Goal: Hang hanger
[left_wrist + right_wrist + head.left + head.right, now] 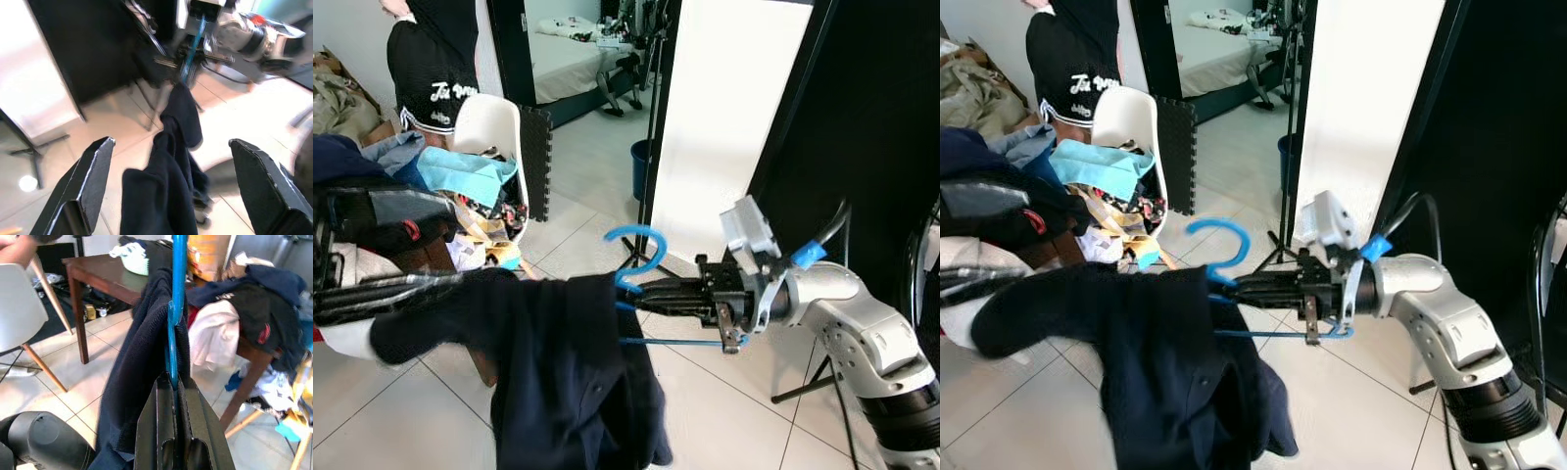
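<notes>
Right claw (pixel 1234 286): fingers pressed together on blue hanger (pixel 1224 245), gripped just below hook. Dark navy garment (pixel 1175 382) draped on hanger, hanging toward tiled floor (pixel 401 411). Hanger held in mid-air before white panel (pixel 724 117).

Left claw (pixel 171 191): fingers wide apart, holding nothing, navy garment between them.

Right wrist view adds brown tabletop (pixel 98 274) with clothes heaped beside it.

Head views: white chair (pixel 494 122) piled with clothes; person in black shorts (pixel 431 69) behind it.
</notes>
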Controlling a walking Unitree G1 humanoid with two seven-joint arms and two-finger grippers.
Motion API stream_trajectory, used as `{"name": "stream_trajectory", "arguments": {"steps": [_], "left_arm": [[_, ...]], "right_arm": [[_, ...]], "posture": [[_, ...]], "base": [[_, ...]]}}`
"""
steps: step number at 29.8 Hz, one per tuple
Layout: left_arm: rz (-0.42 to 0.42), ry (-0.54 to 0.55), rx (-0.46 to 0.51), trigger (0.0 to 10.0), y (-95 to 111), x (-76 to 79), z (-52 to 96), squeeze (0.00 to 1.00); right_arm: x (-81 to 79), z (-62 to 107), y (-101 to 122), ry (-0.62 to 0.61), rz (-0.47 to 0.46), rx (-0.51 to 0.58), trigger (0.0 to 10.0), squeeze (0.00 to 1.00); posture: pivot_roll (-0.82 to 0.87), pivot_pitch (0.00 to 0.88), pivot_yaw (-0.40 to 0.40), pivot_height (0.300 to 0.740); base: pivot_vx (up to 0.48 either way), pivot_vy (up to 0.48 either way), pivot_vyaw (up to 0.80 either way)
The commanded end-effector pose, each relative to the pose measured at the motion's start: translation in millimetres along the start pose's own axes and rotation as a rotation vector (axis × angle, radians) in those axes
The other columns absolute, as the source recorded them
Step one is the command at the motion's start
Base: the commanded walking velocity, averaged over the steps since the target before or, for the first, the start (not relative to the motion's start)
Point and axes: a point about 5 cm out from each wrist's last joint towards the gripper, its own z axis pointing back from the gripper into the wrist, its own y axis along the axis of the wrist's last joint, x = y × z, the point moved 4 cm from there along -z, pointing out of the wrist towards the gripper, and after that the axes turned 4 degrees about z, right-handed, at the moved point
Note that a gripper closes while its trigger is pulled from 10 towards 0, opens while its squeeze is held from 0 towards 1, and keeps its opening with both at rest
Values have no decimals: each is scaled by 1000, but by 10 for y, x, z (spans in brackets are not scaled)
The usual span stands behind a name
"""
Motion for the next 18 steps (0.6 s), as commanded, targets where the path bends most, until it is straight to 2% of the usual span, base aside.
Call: {"name": "stream_trajectory", "arguments": {"steps": [1,2,4,5,8,10,12,15,18], "left_arm": [[18,-46,-112,10000,-129,-1,-22,0],[16,-51,-177,10000,-232,-25,-31,0],[16,-51,-177,10000,-232,-25,-31,0],[12,-56,-228,10000,-314,-53,-44,0],[12,-56,-228,10000,-314,-53,-44,0],[-13,-49,-286,10000,-446,-127,-104,0],[-13,-49,-286,10000,-446,-127,-104,0],[-72,-20,-303,10000,-553,-257,-205,0],[-82,-11,-292,10000,-562,-287,-237,0]], "right_arm": [[-58,-55,84,39,63,19,10000,0],[-86,-85,104,59,74,23,10000,0],[-86,-85,104,59,74,23,10000,0],[-108,-116,116,78,89,25,10000,0],[-108,-116,116,78,89,25,10000,0],[-148,-188,141,107,112,35,10000,0],[-148,-188,141,107,112,35,10000,0],[-193,-262,168,132,124,54,10000,0],[-205,-273,174,138,124,60,10000,0]], "posture": [[34,0,18,740],[32,0,19,740],[32,0,19,740],[29,0,21,740],[29,0,21,740],[22,0,21,740],[22,0,21,740],[19,0,22,740],[21,0,21,740]], "base": [[0,0,0],[0,0,0],[0,0,0],[0,0,0],[0,0,0],[0,0,0],[0,0,0],[0,0,0],[0,0,0]]}}
